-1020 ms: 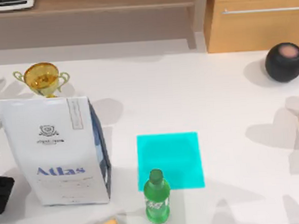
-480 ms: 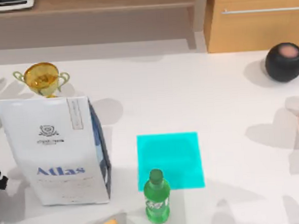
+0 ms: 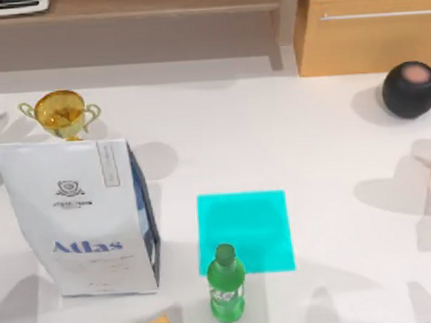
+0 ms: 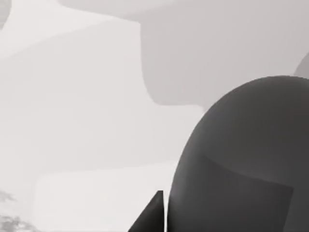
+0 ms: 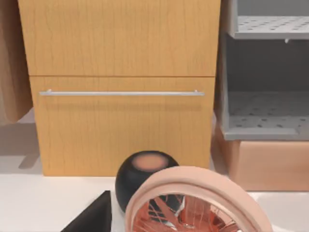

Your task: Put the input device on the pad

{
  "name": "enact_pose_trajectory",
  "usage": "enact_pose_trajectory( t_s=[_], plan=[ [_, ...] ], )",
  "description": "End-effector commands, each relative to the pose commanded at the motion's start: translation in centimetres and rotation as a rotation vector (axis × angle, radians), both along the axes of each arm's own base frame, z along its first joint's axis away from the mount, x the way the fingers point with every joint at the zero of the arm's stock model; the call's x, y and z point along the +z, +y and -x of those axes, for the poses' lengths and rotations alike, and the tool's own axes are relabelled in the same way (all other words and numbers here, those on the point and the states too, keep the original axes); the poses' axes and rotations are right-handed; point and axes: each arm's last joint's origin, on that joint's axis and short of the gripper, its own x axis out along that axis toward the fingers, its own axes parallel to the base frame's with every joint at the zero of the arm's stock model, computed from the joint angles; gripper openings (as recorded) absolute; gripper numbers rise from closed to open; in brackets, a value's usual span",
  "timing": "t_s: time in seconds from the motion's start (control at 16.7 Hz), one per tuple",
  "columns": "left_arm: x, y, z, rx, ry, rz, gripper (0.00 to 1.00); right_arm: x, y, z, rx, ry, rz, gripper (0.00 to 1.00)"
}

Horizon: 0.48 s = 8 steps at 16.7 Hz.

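Desk point(image 3: 309, 141), white and matte, is carrying clutter on both sides. The pad point(image 3: 244, 229) is lying flat near the middle with most of its face bare, so you are getting a free landing spot. The green bottle point(image 3: 226, 285) is standing upright at its near edge, overlapping the left corner.

You are holding the left pincer point(image 4: 152, 215) close beside a dark domed body point(image 4: 241, 159) over pale desk. I am judging that body to be the input device; whether it is gripped, or the pincer open or closed, cannot be told.

The right pincer point(image 5: 91, 215) is sitting parked, facing the pink fan point(image 5: 193, 203) and the black speaker point(image 5: 145, 174); its state cannot be told either.

The Atlas bag point(image 3: 80, 214) and the gold trophy point(image 3: 60, 112) are crowding the left side. A wooden cabinet point(image 5: 120, 96) is backing the desk.
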Motion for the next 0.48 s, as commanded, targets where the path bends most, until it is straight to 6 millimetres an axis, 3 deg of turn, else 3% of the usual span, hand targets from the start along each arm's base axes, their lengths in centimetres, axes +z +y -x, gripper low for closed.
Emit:
enact_pose_trajectory(
  t_s=[0.48],
  plan=[
    [1.01,0.06,-0.62,-0.061,-0.041,-0.007,0.0,0.0,0.0,0.0,0.0,0.0,0.0,1.0]
  ],
)
